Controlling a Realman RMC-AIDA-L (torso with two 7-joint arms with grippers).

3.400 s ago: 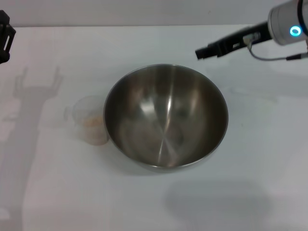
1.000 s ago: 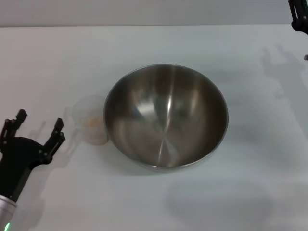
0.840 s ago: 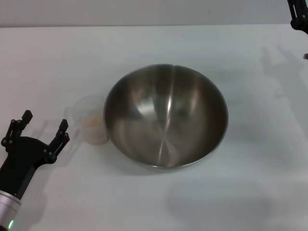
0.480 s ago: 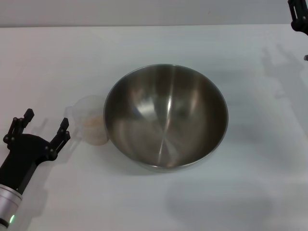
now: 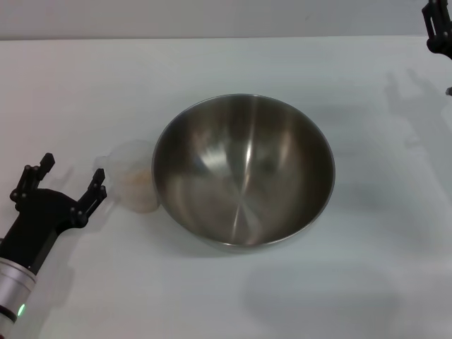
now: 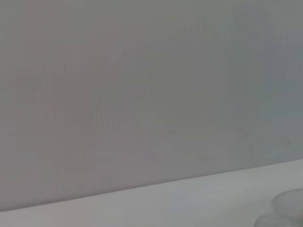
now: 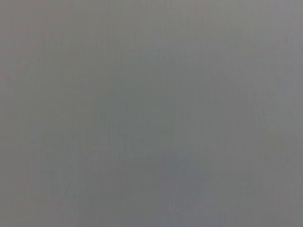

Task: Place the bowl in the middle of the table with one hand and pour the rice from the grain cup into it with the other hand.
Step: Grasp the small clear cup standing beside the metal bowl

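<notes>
A: Where are we w/ the bowl point(image 5: 244, 169)?

B: It sits about mid-table point(image 5: 233, 304), upright, nothing in it as far as we can see. So we judge the placing step done; the pour is the one in hand.

A: And the grain cup point(image 5: 133, 176)?

B: On the robot's left of the bowl, just beside its rim, maybe touching, can't tell. Rice point(image 5: 135, 179) shows as a pale patch low in the cup.

A: Left gripper point(image 5: 68, 185)?

B: Near the cup, not touching it, fingers spread apart, holding nothing. Right gripper point(image 5: 439, 25) is parked at the far right edge; only a bit shows, so we can't tell its state.

A: Next move?

B: We'd say: bring the spread fingers around the cup wall, clamp w/o tipping it, lift, carry over the rim, tilt. The cup is light and could skid into the bowl.
</notes>
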